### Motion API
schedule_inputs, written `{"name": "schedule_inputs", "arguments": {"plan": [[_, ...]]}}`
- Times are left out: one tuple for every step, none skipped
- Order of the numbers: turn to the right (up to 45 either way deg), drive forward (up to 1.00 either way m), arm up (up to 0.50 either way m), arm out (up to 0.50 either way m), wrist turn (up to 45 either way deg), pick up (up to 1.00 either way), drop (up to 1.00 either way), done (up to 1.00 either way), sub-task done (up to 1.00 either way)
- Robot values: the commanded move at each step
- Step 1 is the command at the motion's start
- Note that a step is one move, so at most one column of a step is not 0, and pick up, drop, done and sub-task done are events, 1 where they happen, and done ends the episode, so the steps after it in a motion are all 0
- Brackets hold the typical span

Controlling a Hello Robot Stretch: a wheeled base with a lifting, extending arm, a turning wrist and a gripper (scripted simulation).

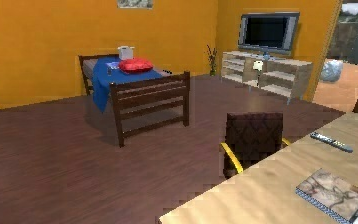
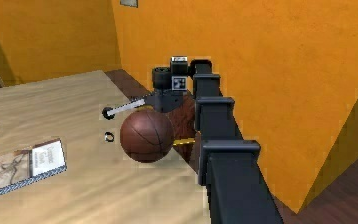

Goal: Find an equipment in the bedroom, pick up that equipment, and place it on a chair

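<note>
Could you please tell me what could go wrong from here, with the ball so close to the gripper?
1. The round ball is at the gripper, near the edge of the table. Whether it is held cannot be told, so it might roll off.
2. The book lies on the same table; a sweep of the arm could knock it.
3. The chair stands close against the table, so its seat may be hard to reach, and a ball could roll off it.

Dark brown wooden bed (image 1: pixel 153 101); on it blue cloth cover (image 1: pixel 104 82), red flat pillow (image 1: pixel 137 65); behind it orange wall (image 1: pixel 47 40); reddish-brown round ball (image 2: pixel 147 136).
</note>
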Motion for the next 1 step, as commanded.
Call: {"name": "schedule_inputs", "arguments": {"plan": [[0.0,0.0,0.0,0.0,18.0,0.0,0.0,0.0,0.0]]}}
